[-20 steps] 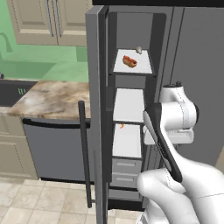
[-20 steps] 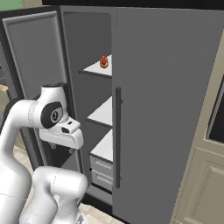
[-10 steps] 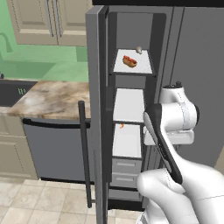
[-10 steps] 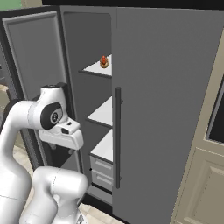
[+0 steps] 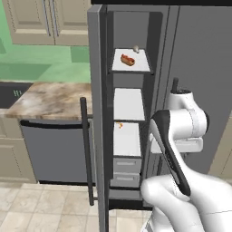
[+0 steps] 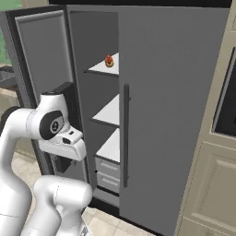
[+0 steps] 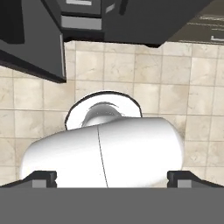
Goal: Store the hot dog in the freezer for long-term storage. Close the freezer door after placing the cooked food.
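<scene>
We find the hot dog on the freezer's top shelf, gripper fully spread and empty, freezer door not yet closed.

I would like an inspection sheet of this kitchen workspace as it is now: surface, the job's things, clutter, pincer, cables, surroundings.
Surface: white top freezer shelf holds the food; the white shelf just below looks bare.
Job's things: small reddish-brown hot dog in a tan bun lies on the top shelf; tall grey freezer door stands open.
Clutter: small pale round lump behind the hot dog; a small orange speck on the lowest shelf.
Pincer: pincer open, holding nothing, pointing at the tiled floor.
Cables: nothing seen.
Surroundings: marble counter, grey dishwasher, beige cabinets.
</scene>
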Tool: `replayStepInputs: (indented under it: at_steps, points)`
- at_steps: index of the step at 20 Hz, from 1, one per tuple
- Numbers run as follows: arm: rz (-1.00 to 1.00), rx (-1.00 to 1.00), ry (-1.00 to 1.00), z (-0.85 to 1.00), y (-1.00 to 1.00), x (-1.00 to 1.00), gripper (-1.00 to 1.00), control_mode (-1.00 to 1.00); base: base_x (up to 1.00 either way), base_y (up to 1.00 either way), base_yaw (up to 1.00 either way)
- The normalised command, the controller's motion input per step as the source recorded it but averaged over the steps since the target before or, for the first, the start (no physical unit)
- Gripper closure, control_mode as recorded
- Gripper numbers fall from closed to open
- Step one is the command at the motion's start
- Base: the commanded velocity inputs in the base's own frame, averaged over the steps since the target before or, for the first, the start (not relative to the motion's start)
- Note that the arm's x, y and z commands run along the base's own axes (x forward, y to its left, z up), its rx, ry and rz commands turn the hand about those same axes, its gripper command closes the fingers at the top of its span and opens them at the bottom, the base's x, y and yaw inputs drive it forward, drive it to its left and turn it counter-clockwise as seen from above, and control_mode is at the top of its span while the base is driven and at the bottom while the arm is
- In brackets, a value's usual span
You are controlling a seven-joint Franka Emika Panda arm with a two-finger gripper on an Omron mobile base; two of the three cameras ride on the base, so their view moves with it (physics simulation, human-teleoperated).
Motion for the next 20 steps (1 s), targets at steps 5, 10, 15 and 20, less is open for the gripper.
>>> replayStepInputs:
  at_steps: [5, 10, 15, 20]
  points:
    - [0.0, 0.0, 0.0, 0.0, 0.0, 0.0, -1.0, 1.0, -0.33, 0.26, -0.22]
    - [0.0, 0.0, 0.0, 0.0, 0.0, 0.0, -1.0, 1.0, -0.28, 0.25, -0.23]
    - [0.0, 0.0, 0.0, 0.0, 0.0, 0.0, -1.0, 1.0, -0.13, 0.33, -0.16]
    - [0.0, 0.0, 0.0, 0.0, 0.0, 0.0, -1.0, 1.0, -0.12, 0.37, -0.09]
